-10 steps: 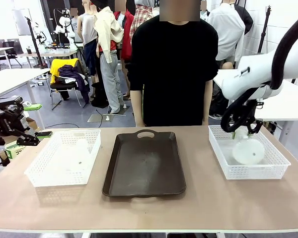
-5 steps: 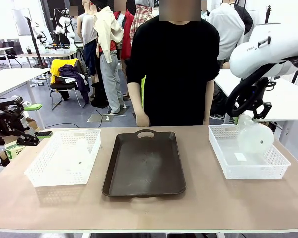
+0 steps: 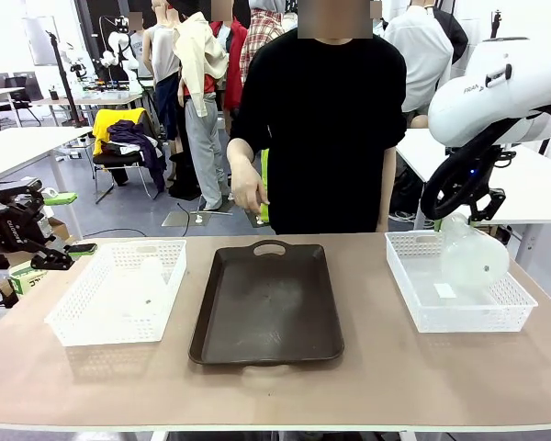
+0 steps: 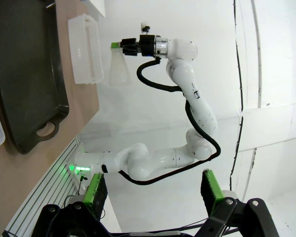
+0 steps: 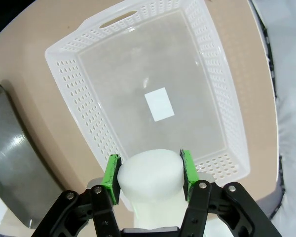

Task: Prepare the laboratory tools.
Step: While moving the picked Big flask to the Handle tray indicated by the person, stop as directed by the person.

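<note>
Frosted flask (image 3: 475, 259) hangs tilted in the air over the right basket (image 3: 421, 310), its neck pinched between the green pads of the right pincer (image 5: 150, 173). The 2nd flask (image 3: 148, 280) sits in the left basket (image 3: 73, 317). Between the 2 baskets the dark tray (image 3: 266, 312) rests on the desk (image 3: 395, 377). Off the desk's left edge the left pincer (image 3: 57, 230) hovers, fingers spread wide. A person stands at the far side, 1 hand (image 3: 248, 191) raised.
</note>
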### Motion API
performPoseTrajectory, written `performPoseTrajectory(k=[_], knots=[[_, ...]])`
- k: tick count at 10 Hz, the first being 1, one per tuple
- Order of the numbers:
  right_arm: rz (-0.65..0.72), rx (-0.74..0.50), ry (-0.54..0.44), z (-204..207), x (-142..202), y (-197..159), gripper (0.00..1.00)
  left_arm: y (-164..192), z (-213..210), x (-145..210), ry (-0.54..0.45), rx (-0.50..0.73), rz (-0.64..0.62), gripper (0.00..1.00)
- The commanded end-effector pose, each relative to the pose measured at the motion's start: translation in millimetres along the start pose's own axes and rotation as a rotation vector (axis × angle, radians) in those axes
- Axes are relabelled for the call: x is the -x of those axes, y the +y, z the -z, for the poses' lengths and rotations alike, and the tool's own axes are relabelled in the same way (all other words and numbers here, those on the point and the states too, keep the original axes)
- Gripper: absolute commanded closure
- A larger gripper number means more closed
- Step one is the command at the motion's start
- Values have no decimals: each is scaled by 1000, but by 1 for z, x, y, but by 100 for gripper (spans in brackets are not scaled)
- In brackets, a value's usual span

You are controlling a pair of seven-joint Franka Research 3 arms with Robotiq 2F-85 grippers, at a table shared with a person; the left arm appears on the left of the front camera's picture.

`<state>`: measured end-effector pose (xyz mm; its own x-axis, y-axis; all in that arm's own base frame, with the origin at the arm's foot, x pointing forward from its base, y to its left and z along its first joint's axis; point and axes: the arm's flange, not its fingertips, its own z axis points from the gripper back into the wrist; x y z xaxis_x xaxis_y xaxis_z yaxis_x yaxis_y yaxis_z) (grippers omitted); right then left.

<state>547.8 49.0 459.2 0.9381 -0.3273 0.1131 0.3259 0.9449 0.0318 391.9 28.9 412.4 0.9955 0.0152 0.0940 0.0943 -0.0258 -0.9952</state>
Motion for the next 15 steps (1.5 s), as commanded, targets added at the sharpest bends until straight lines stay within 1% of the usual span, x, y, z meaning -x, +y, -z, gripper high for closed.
performPoseTrajectory(k=[1, 10, 11, 12, 14, 15], knots=[[0, 2, 5, -2, -4, 2, 100, -3, -2, 1, 2, 10, 4, 0], [0, 1, 0, 0, 0, 0, 100, -3, -2, 1, 2, 10, 4, 0], [-6, -29, -24, -9, 8, 15, 100, -3, -2, 1, 2, 10, 4, 0], [-43, -61, -38, -21, 17, 35, 100, -3, -2, 1, 2, 10, 4, 0], [-144, -89, -19, -35, 27, 82, 100, -3, -2, 1, 2, 10, 4, 0], [-180, -92, -27, -42, 32, 111, 100, -3, -2, 1, 2, 10, 4, 0]])
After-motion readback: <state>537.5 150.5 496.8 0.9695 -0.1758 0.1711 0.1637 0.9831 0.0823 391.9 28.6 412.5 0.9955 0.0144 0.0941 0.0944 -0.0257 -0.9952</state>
